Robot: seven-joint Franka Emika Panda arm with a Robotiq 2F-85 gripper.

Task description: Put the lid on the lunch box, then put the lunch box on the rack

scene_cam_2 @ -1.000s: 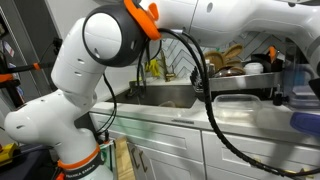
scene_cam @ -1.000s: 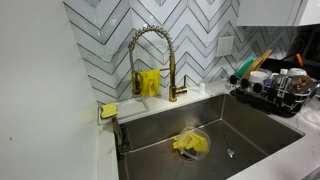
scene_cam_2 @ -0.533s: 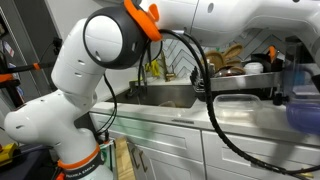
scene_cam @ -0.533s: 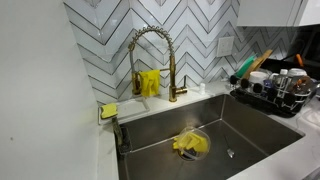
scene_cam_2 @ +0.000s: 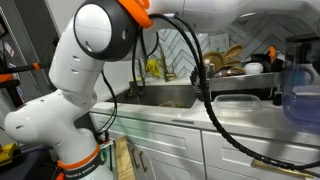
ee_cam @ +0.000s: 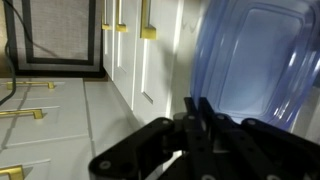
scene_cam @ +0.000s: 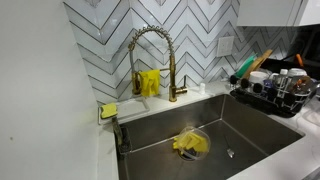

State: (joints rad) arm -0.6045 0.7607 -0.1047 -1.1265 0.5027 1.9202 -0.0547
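Lid (scene_cam_2: pixel 300 95) has lifted higher since a second ago, arm risen with it. Your jaws are clamped on its edge in the wrist view. Box (scene_cam_2: pixel 236 103) sits on the bench (scene_cam_2: pixel 150 113), lower and sinkward of the lid; rack (scene_cam: pixel 265 100) behind it.

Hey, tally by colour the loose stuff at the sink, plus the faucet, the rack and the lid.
Gold: 1, faucet
Yellow: 3, sponge, sink cloth, wall cloth
Black: 1, rack
Blue: 1, lid
Silver: 1, spoon
Clear: 1, tub
White: 1, cap
Total: 9
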